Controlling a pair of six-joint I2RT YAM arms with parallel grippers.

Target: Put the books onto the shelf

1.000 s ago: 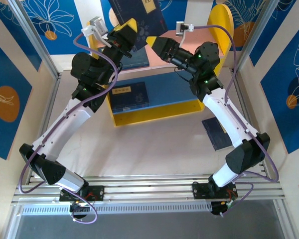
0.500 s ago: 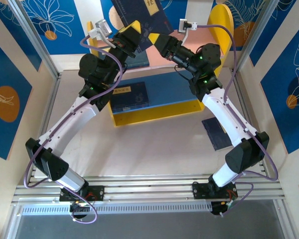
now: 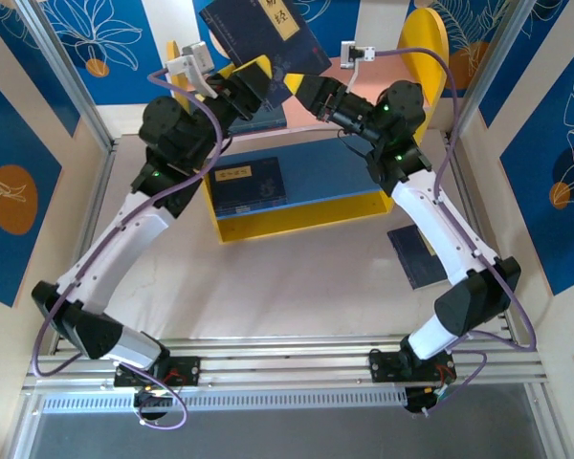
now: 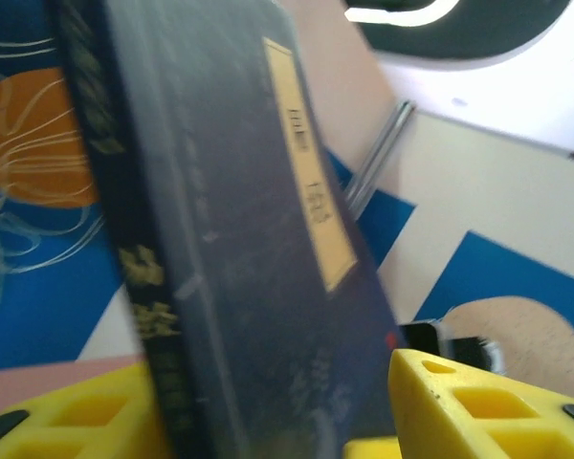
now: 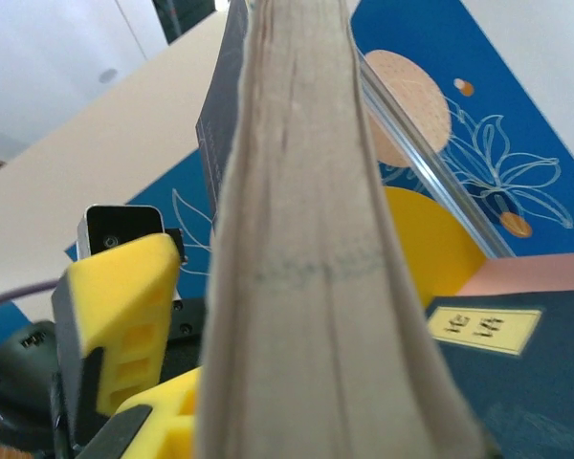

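Top external: right claw (image 3: 297,84) clenched on the lower edge of a tilted navy book (image 3: 249,43) held above the shelf (image 3: 335,172); left claw (image 3: 268,82) alongside the book, grip cannot be told; tan label (image 3: 279,13) characters illegible.

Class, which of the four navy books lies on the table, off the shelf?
The far-right book, flat on the table; two others lie on the shelf, and a fourth book is held aloft.

The left gripper (image 3: 265,80) and right gripper (image 3: 302,89) meet at a raised book (image 3: 253,33). A second book (image 3: 249,185) lies on the shelf (image 3: 297,219).
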